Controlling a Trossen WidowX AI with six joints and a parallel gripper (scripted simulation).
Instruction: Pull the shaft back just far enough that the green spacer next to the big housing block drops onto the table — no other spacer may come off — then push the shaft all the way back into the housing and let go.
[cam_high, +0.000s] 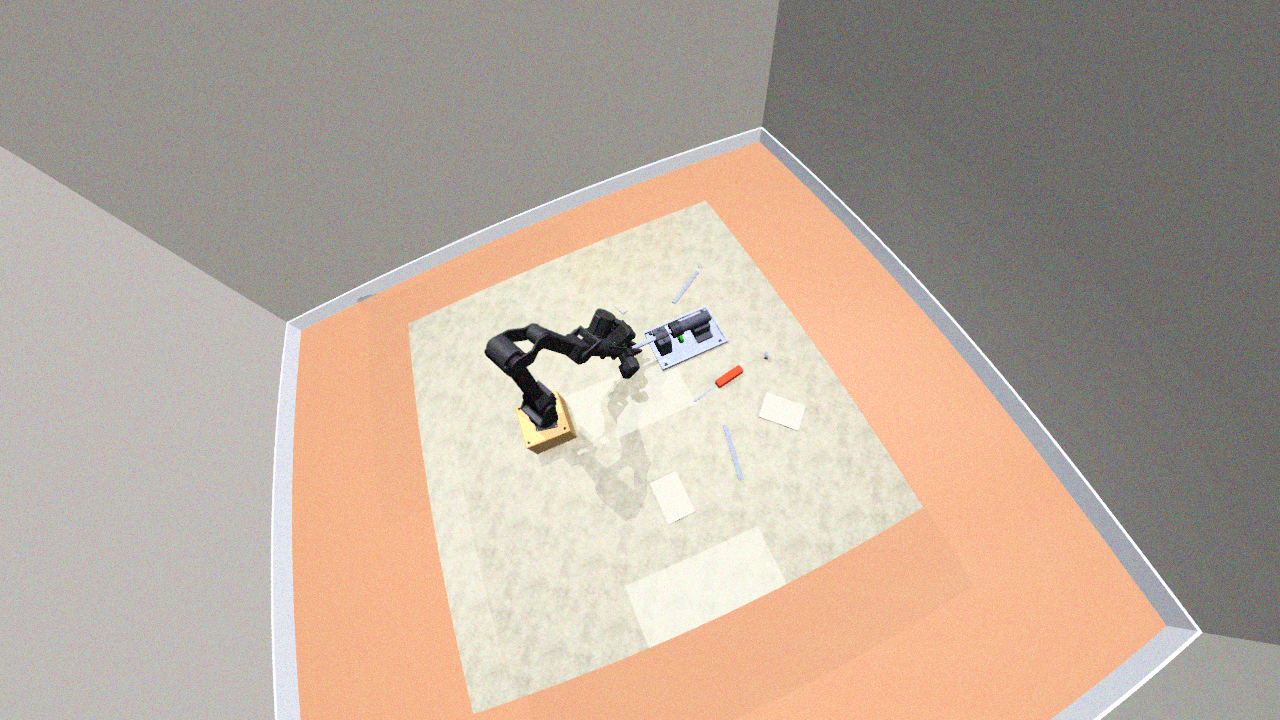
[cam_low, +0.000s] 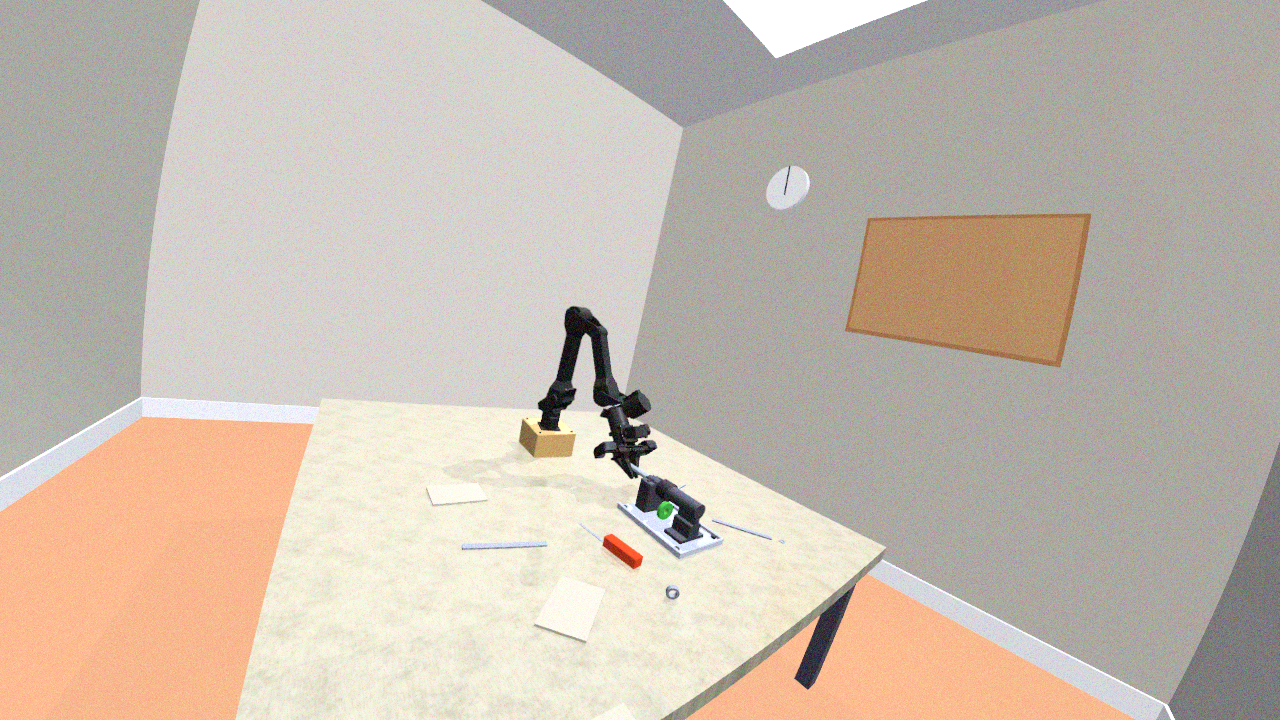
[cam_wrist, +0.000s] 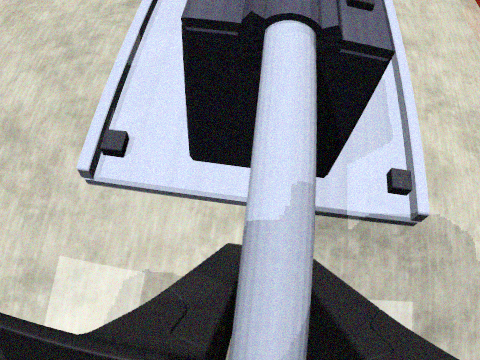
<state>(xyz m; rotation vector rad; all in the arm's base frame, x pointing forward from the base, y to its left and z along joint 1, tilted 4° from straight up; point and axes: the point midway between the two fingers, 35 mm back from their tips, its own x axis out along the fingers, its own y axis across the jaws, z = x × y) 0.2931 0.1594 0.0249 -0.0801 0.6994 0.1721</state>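
Wrist view, one end effector (cam_high: 637, 350) (cam_low: 632, 471) (cam_wrist: 263, 263) pinching one pale shaft (cam_high: 646, 343) (cam_low: 640, 472) (cam_wrist: 283, 165), two small dark blocks (cam_wrist: 116, 143) on one plate (cam_wrist: 165, 175)

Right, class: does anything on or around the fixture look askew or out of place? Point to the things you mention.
Yes: the green spacer (cam_high: 680, 338) (cam_low: 664, 510) sits off the shaft line, below the dark cylinder (cam_high: 691, 323) (cam_low: 680, 497). Given the task, that is probably intended.

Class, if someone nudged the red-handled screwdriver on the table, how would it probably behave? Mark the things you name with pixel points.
The red block-shaped handle (cam_high: 729, 377) (cam_low: 622, 550) looks flat-sided, so it would probably slide rather than roll. The thin grey shank (cam_high: 705, 393) (cam_low: 591, 531) looks straight, suggesting it is stiff.
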